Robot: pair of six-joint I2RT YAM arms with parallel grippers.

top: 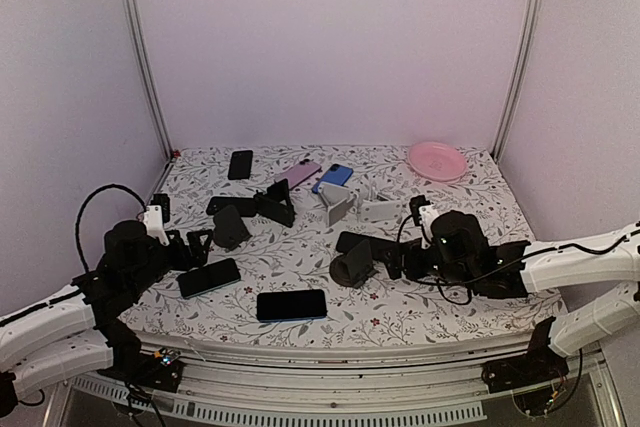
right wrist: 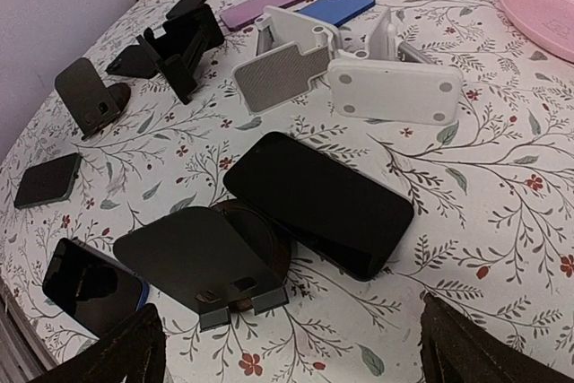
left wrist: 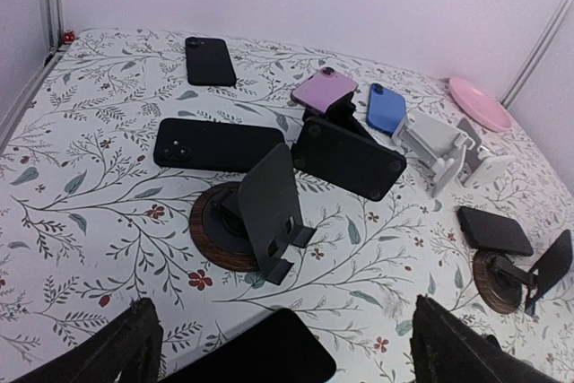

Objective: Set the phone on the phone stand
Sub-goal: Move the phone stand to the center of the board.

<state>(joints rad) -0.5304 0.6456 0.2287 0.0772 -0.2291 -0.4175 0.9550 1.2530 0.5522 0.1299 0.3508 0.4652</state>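
At lower left: left gripper point(top: 196, 245) hovering, jaws wide, empty, likely for straddling black phone point(top: 209, 277) by round stand point(top: 230, 228); right gripper point(top: 386, 255) gaping too, empty.

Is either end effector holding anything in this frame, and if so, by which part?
Nothing is held; left end effector and right end effector are both open.

Scattered phones point(top: 291, 304), stands point(top: 352, 264), pink plate point(top: 437, 160) — rear
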